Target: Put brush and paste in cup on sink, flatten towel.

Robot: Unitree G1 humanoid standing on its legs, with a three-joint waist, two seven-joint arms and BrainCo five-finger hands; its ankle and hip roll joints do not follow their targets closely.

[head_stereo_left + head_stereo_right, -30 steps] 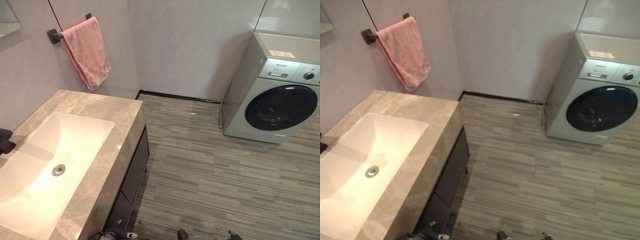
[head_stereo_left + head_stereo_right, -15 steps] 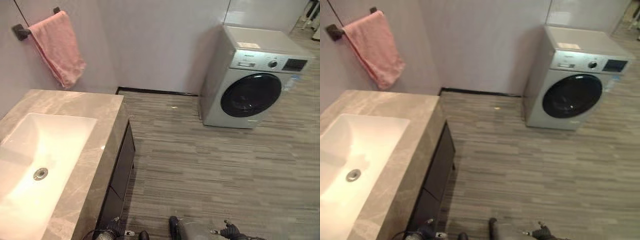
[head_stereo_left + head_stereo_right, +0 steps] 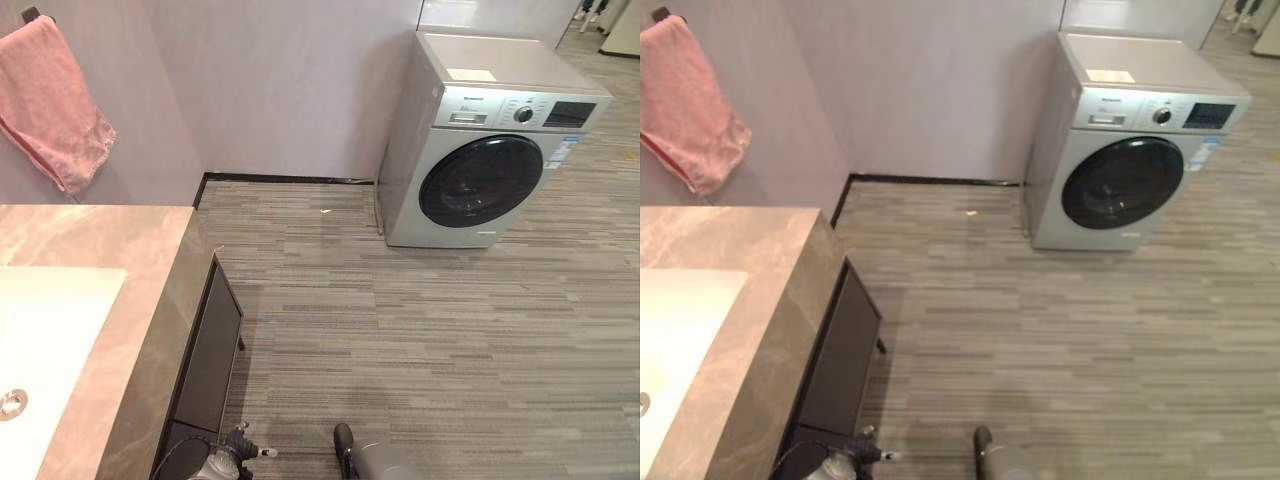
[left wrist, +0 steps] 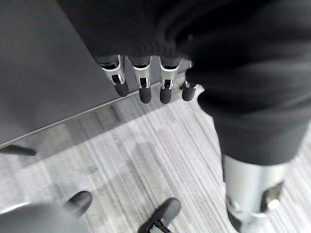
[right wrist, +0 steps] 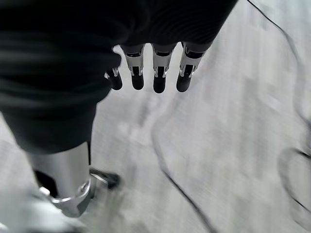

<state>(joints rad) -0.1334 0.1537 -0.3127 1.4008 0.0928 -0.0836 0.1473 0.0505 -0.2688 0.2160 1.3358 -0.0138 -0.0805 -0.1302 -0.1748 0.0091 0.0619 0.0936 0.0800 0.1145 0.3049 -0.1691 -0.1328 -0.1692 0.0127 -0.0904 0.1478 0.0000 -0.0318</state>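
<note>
A pink towel (image 3: pixel 50 105) hangs bunched on the wall above the marble tabletop (image 3: pixel 110 300), which holds a white sink (image 3: pixel 45 350). A washing machine (image 3: pixel 490 150) stands against the far wall on the striped floor (image 3: pixel 430 340). The left hand (image 4: pixel 146 73) hangs over the floor beside the dark cabinet (image 3: pixel 205 355), its fingers (image 4: pixel 145 90) relaxed, side by side, holding nothing. The right hand (image 5: pixel 155 63) hangs over the floor likewise, fingers loose and empty.
</note>
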